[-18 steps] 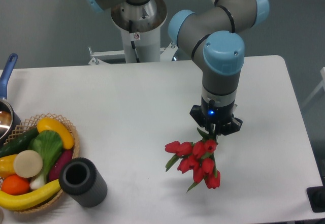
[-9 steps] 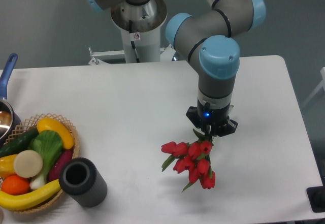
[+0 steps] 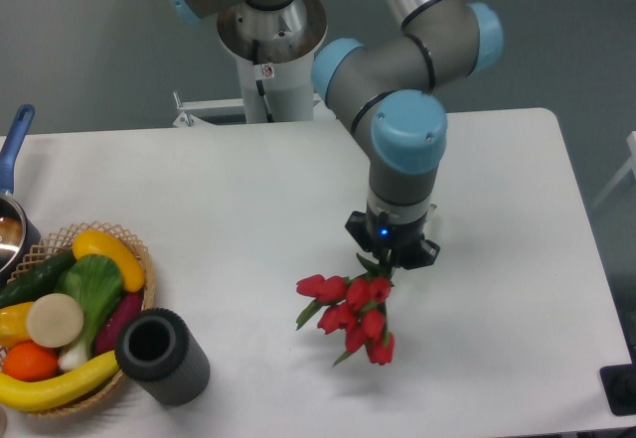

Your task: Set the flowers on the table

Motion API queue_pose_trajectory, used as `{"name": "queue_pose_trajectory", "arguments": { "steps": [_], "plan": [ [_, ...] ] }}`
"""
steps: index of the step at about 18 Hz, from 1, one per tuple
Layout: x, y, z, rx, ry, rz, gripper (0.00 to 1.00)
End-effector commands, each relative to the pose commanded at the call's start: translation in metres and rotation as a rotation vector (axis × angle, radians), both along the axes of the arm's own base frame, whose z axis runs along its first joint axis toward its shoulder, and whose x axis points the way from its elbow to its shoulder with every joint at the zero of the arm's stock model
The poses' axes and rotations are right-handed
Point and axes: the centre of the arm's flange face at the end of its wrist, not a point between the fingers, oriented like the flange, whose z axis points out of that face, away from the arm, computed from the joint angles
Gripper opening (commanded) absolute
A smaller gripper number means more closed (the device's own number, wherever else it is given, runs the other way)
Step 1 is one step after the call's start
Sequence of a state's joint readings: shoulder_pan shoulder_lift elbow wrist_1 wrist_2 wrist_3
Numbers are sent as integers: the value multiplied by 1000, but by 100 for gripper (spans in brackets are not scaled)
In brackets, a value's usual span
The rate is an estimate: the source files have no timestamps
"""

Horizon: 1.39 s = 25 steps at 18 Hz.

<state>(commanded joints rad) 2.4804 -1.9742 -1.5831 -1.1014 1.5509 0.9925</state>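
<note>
A bunch of red tulips [image 3: 350,311] with green stems hangs from my gripper [image 3: 388,259], blooms down and toward the front. The gripper is shut on the stems near their upper end. The blooms sit just above or at the white table [image 3: 248,200], in its front middle part; I cannot tell whether they touch it. The arm's grey and blue wrist stands straight above the gripper.
A dark grey cylindrical vase [image 3: 162,356] stands upright at the front left. A wicker basket [image 3: 134,249] of toy vegetables and fruit stands at the left edge. A pot with a blue handle [image 3: 17,135] is at the far left. The robot base [image 3: 270,51] stands behind the table.
My gripper has moved left and slightly down across the table, carrying the tulips with it. The grip on the stems is unchanged.
</note>
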Motion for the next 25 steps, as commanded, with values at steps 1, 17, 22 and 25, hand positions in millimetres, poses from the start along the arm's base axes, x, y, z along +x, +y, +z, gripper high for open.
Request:
{"name": "queue_pose_trajectory", "arguments": {
  "steps": [1,17,22,25],
  "plan": [
    [0,0,-1,2,-2,-3,10],
    [8,2,-22,85,109,-4,100],
    [9,-6,3,104,139,-4,100],
    [2,-12,8,108,147,10,100]
  ]
}}
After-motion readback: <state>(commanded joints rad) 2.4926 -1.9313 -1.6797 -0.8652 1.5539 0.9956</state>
